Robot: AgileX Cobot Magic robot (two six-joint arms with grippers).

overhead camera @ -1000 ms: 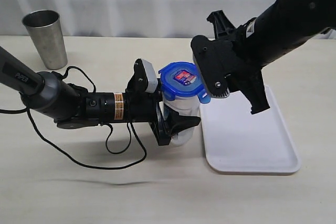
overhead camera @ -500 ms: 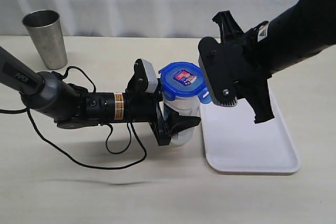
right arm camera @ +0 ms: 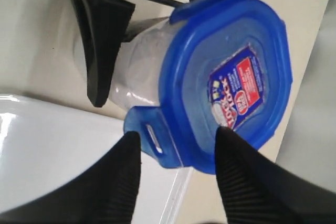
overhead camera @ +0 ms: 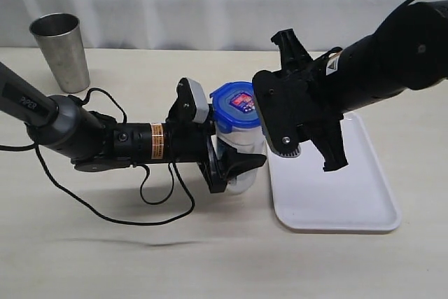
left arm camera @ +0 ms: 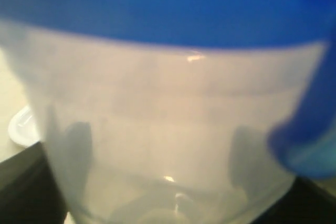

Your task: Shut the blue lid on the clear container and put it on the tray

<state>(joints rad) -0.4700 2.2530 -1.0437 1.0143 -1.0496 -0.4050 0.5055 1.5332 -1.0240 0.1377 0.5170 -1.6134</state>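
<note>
Jaws spread, the right gripper [right arm camera: 177, 136] has swung in from over the tray [overhead camera: 353, 197] to straddle a flap of the blue lid [overhead camera: 234, 103] atop the clear container [overhead camera: 243, 142], which the left gripper [overhead camera: 236, 153] keeps clenched beside the tray.

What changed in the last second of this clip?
The right tool swung left over the lid, on the side nearest the tray. Its open jaws now straddle a flap without closing on it. Nothing was taken or released. Unchanged: the left tool clamps the container, the lid sits on top, and the cup stands at the back.
</note>
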